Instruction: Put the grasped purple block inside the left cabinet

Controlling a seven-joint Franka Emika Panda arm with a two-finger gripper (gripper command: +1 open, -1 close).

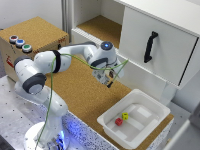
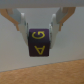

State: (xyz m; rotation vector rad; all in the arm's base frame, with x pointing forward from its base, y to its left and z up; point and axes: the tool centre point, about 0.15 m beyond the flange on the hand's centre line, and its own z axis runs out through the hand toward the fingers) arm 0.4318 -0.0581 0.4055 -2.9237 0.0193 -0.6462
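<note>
The purple block (image 2: 39, 41) is sitting between the two fingers (image 2: 21, 23) of the gripper (image 2: 38, 35), and the wrist view is showing it clearly: a dark cube with yellow letters on its faces, pinched from both sides and hanging free above the brown surface. In the exterior view the block is too small and too hidden under the gripper (image 1: 109, 80) to be made out.

The gripper is hovering over the cork-covered tabletop (image 1: 82, 92), in front of the furniture and a little toward the exterior view's right of the open compartment. The left cabinet (image 1: 102, 27), with white walls, a cork-brown floor and no door, is standing behind and above the gripper, well apart from it. Beside it, on the exterior view's right, the cabinet with the white door (image 1: 152, 45) and black handle (image 1: 150, 46) is closed. Near the front edge a white tray (image 1: 134, 120) is holding a red cube (image 1: 119, 121) and a yellow cube (image 1: 125, 116).

Judging from this, the carrying step is in hand: the block is lifted, but it is not yet inside the cabinet. The next move is probably calling for raising the block above the cabinet's front edge, moving it toward the exterior view's left and deeper into the opening, then lowering it onto the cork floor before the fingers are spreading.
</note>
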